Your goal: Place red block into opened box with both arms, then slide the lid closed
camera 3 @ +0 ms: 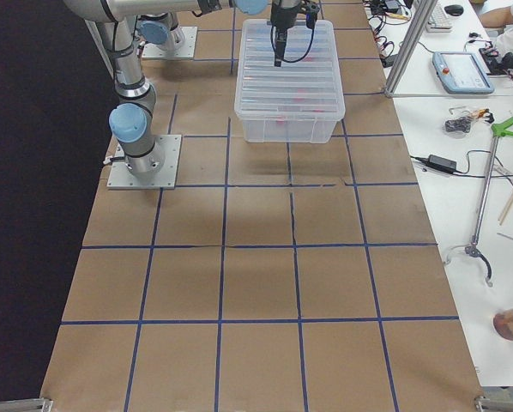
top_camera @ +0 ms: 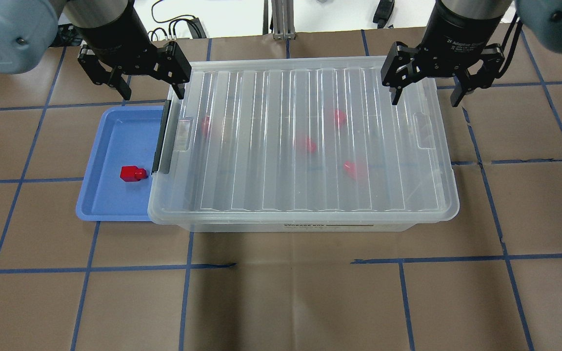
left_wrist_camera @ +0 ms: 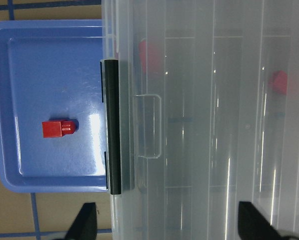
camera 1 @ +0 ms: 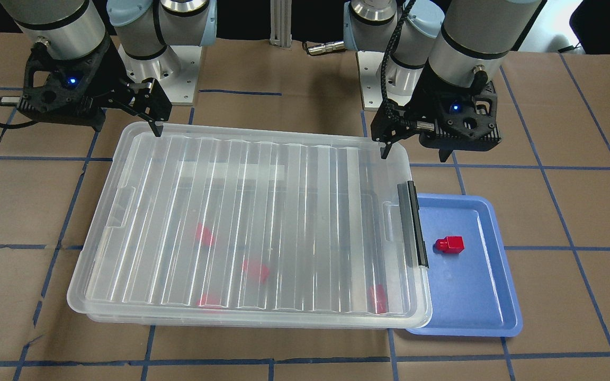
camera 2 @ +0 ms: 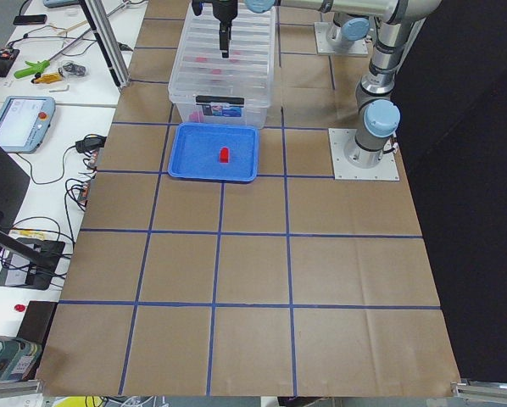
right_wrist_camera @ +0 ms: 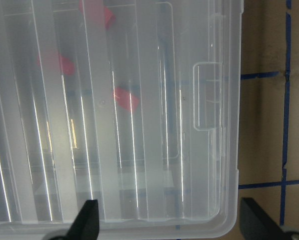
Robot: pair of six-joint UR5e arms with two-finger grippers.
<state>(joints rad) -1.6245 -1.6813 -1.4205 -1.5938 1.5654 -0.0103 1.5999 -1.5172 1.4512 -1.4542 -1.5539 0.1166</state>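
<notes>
The red block (top_camera: pixel 132 173) is found on the blue tray (top_camera: pixel 108 146), below the left gripper (top_camera: pixel 153 92) fingers and farther from the robot, its stub aimed at the box (top_camera: pixel 242 225). The right gripper (top_camera: pixel 425 97) is well apart. Both are spread, nothing held. The box is covered by the lid (top_camera: pixel 271 97).

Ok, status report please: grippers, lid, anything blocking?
Left gripper, right gripper open, at lid corners. Lid covers box. One red block on blue tray.
</notes>
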